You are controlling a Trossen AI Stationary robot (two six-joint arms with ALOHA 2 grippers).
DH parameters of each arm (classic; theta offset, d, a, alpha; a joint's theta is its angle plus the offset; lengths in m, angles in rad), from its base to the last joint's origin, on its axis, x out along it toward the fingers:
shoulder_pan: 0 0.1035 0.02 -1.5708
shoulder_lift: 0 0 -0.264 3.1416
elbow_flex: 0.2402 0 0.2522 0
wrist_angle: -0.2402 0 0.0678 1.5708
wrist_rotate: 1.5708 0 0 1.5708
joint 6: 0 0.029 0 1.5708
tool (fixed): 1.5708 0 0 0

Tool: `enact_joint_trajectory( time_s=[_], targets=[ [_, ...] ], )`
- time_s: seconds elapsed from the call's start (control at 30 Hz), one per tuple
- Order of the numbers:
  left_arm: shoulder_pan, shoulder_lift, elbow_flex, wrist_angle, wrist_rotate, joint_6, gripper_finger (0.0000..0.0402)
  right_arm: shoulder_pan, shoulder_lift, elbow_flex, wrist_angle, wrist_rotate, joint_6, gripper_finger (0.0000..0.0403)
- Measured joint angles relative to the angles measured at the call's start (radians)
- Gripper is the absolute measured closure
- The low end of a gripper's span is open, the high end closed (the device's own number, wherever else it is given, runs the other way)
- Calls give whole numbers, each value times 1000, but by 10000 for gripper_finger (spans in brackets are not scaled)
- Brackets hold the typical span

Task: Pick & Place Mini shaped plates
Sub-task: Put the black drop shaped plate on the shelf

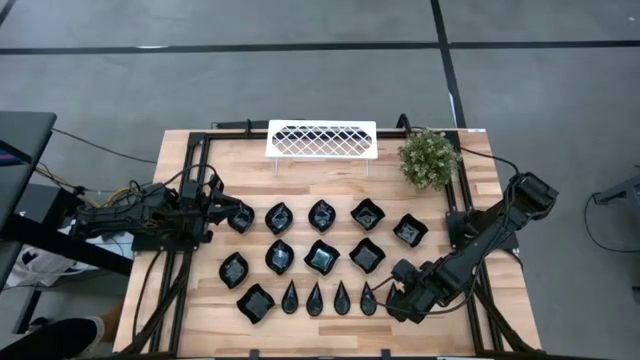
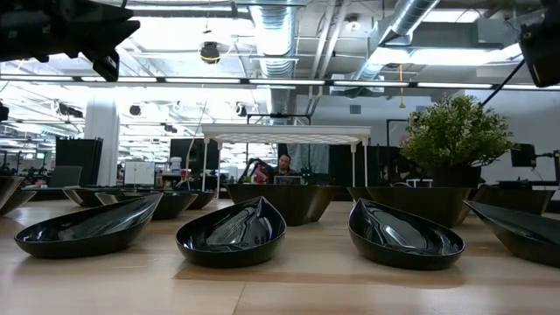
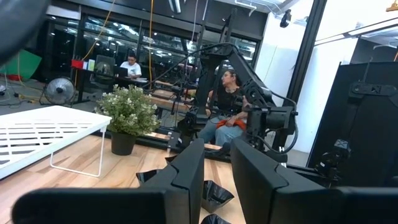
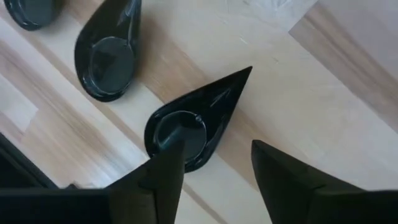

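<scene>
Right claw [image 4: 214, 165] wide over teardrop plate [image 4: 189, 121] resting free on table [image 4: 323, 93], completing row of 4. Left claw [image 1: 238, 215] open.

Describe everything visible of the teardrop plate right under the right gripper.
The teardrop plate is a small glossy black dish with a round bowl at one end that narrows to a sharp point at the other. It lies flat on the wooden table, last on the right in the front row of four teardrops, beside another teardrop without touching it. The right gripper is open just above its round end; one finger overlaps the rim in the wrist view, and contact cannot be told.
</scene>
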Motion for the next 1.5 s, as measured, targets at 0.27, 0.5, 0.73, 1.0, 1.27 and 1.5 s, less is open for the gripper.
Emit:
enact_joint_trajectory(
  time_s=[0.27,0.5,0.73,1.0,1.27,1.5],
  targets=[
    [0,0,0,0,0,0,320,-23,0,-41,24,23,0,219],
    [0,0,0,0,0,0,320,-32,16,-41,43,23,-16,218],
    [0,0,0,0,0,0,320,-23,98,-40,139,2,-16,222],
    [0,0,0,0,0,0,320,-24,104,-39,141,0,-11,234],
    [0,0,0,0,0,0,320,-19,106,-39,124,-5,-8,268],
    [0,0,0,0,0,0,320,-19,107,-41,116,-8,-8,318]
  ],
)
